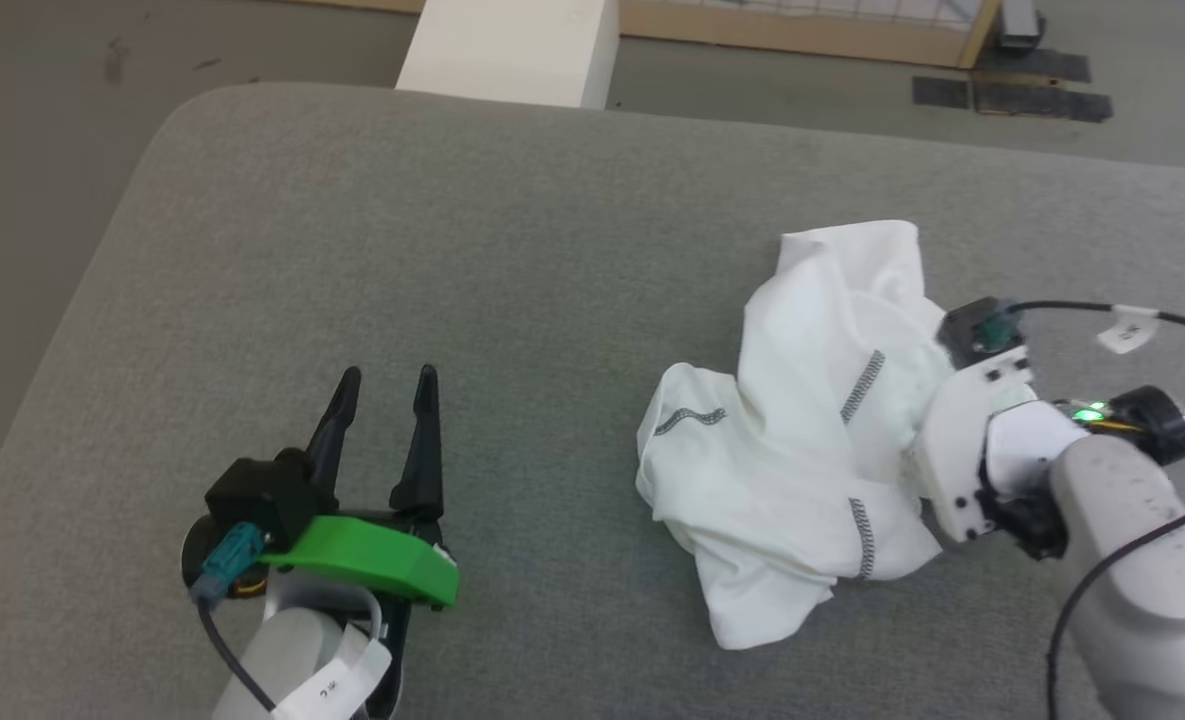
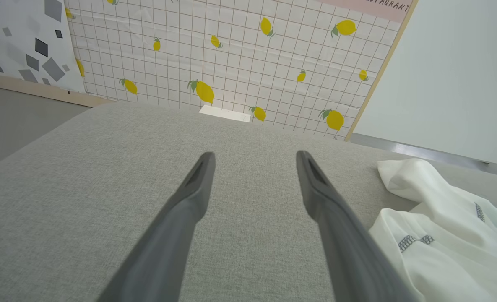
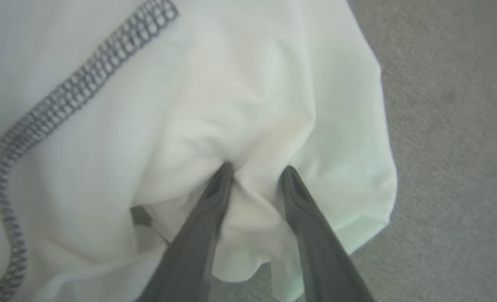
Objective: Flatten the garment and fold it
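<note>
Your right pincer [image 3: 256,169] straddles a fold of the crumpled T-shirt [image 1: 802,430], grip not yet certain, your left pincer [image 1: 388,374] open well apart; next, clamp and spread it.

Overhead head view, low close wrist views; garment [image 1: 802,470] common.

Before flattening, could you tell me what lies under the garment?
Grey table top shows all round the garment; the right gripper straddles a fold. Anything beneath the heap is covered.
</note>
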You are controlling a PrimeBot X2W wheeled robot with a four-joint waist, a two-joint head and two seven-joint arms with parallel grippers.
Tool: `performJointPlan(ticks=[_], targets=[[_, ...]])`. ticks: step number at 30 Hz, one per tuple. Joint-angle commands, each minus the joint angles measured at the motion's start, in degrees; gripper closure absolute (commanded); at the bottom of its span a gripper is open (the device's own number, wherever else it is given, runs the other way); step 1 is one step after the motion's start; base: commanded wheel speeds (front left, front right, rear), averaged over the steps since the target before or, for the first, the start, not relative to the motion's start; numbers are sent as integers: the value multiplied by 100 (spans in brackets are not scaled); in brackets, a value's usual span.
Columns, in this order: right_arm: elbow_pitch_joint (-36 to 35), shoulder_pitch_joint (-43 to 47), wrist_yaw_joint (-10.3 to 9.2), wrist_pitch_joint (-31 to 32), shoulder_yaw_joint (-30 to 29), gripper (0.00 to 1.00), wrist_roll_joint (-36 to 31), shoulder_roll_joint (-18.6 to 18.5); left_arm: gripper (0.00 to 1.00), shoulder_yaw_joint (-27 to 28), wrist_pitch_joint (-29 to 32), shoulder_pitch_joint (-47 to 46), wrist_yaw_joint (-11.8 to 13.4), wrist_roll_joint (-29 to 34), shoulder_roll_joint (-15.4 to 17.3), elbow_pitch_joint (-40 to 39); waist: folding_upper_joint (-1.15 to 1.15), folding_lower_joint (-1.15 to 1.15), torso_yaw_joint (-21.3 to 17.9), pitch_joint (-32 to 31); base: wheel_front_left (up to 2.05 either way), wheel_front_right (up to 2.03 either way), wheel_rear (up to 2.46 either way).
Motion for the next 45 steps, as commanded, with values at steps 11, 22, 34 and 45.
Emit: performJointPlan(ticks=[11,22,34,45], targets=[[167,-1218,-9,-760,-2124,100,-721,-811,0,-123,-20,-476,-380,238,-307,375,58,0,613,501,0,0,0],[104,-957,-9,-1365,-2879,0,-754,-68,0,-97,-20,-462,-498,260,-401,739,58,0,456,126,0,0,0],[-2050,2119,-9,-3010,-2788,0,592,948,0,117,-20,158,-453,177,-344,758,58,0,-350,-923,0,0,0],[-2745,2846,-9,-2826,-2783,0,832,1118,0,-237,847,-561,-472,-237,-509,822,58,0,-973,-700,0,0,0]])
